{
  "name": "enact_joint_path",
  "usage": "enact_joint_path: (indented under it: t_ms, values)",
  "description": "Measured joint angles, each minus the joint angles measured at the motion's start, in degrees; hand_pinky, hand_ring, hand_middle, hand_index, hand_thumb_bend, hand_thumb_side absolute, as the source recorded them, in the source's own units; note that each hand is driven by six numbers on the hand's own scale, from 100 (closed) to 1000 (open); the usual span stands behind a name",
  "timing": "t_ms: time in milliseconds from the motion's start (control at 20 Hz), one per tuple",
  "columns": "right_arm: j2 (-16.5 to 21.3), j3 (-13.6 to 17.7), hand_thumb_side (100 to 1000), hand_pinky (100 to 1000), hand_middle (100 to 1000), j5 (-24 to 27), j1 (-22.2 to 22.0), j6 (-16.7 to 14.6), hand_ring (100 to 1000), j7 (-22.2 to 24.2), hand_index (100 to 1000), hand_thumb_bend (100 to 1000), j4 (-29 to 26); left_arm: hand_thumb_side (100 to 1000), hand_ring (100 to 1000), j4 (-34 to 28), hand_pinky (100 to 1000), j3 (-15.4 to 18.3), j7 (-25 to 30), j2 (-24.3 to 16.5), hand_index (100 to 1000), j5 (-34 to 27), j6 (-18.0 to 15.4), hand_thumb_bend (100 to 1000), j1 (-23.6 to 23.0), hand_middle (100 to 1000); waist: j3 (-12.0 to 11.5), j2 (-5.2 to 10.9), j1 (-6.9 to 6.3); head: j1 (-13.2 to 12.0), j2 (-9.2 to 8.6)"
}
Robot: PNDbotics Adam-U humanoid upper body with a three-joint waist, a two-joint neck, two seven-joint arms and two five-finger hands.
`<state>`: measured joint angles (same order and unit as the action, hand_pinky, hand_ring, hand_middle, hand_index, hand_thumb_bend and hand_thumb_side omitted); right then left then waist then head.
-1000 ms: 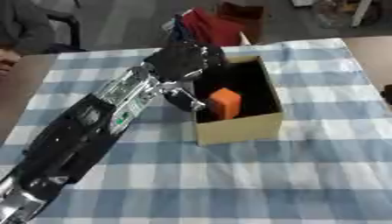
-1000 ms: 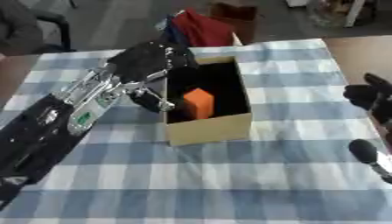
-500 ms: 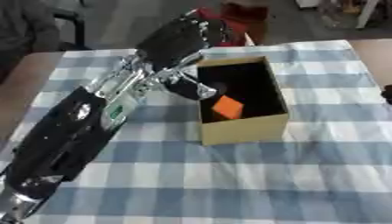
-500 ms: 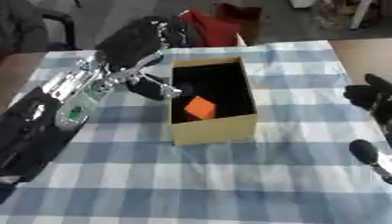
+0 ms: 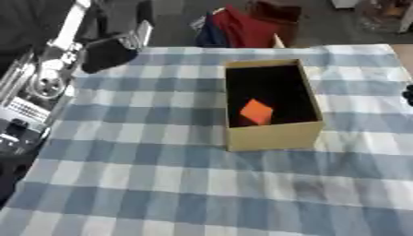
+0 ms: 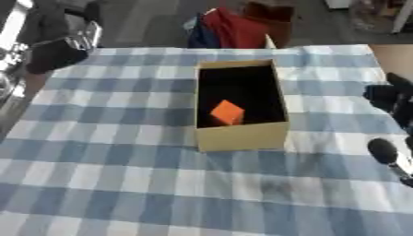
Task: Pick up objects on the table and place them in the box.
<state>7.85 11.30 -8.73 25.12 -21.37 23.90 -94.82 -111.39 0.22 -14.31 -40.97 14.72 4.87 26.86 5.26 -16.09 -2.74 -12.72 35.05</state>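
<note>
A tan cardboard box (image 5: 274,134) with a black inside stands open-topped on the blue and white checked table (image 5: 185,184). An orange cube (image 5: 256,111) lies tilted inside it, near the front wall. My left hand (image 5: 109,51) is lifted at the upper left, well away from the box, fingers relaxed and holding nothing. Its silver and black arm runs down the left edge. My right hand (image 6: 393,99) rests open at the right edge of the right eye view, beside the box and apart from it.
Behind the table's far edge lie a red and dark blue bundle (image 5: 234,27) and a brown object (image 5: 278,11). A bare wooden surface (image 6: 395,53) shows at the far right. Checked cloth stretches in front of the box.
My left hand has pulled back from over the box up to the far left. The orange cube stays inside the box. The whole view has also shifted.
</note>
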Motion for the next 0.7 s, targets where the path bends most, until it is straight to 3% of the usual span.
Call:
enact_joint_path:
  t_ms: [250,700]
  values:
    - [0.26,0.41,655,896,814,-0.29,0.01,0.37,857,-0.59,1000,657,-0.51,472,682,-1.31,744,3.68,-6.11,3.68,826,-9.02,-0.68,100,-5.91,646,-0.47,-0.04,-0.03,0.27,0.52]
    - [0.55,0.74,651,896,812,-0.51,-0.18,0.75,862,-1.26,1000,656,-0.93,550,672,-1.70,740,5.03,-6.82,8.82,829,-13.10,-1.84,100,-10.18,634,-0.85,-0.56,-0.28,0.55,1.83]
